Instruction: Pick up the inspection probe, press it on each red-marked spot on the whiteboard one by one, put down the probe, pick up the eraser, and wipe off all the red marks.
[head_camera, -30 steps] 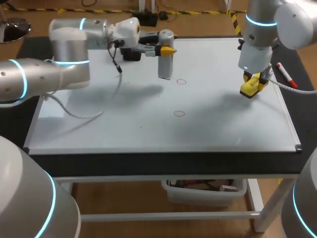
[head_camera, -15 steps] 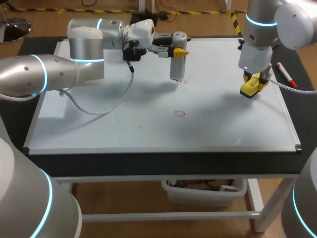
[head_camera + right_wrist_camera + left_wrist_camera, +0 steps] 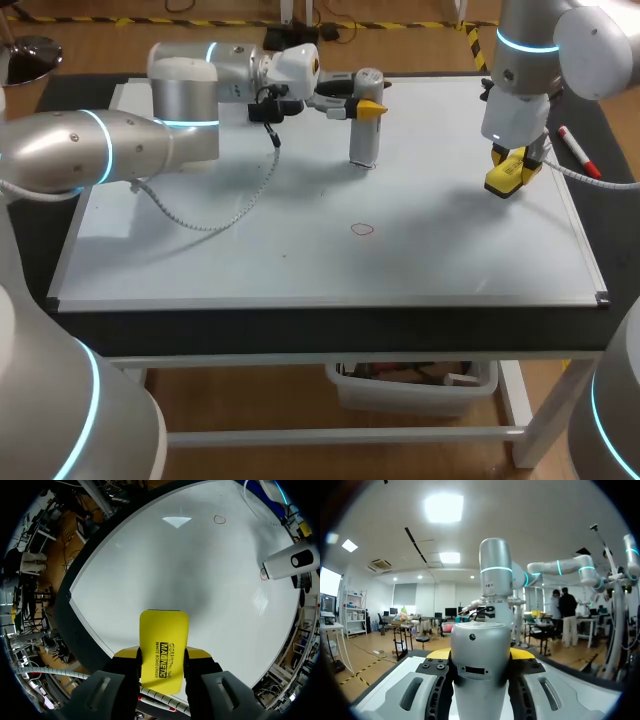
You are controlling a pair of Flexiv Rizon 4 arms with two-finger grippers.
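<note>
Pressing the probe (image 3: 364, 135) on the red marks is the step in hand. The left gripper (image 3: 366, 104) is closed on the probe near its upper end, one finger on each side. It holds the probe upright with the lower end at the far red mark (image 3: 263, 574) on the whiteboard (image 3: 220, 250). Whether that end bears on the board or stands just clear of it cannot be told. The near red mark (image 3: 362, 228) lies apart from the probe, toward the front edge, and is judged to be the one remaining.

The next move calls for lifting the probe straight off the board, carrying it to the near mark and lowering it upright onto the ring. Lifting before travel should avoid dragging the end through the ink.

The right gripper (image 3: 162, 656) is closed on the yellow eraser (image 3: 162, 640) and holds it over the right part of the whiteboard, well apart from both marks. A marker pen (image 3: 578, 150) lies on the surface beside the board's right edge.

The head view shows both arms and the spacing of the marks, but there the probe covers most of the far mark. The right wrist view shows that mark beside the probe's end. The left wrist view shows only the probe body between the fingers, with no mark visible, so it cannot confirm alignment.
</note>
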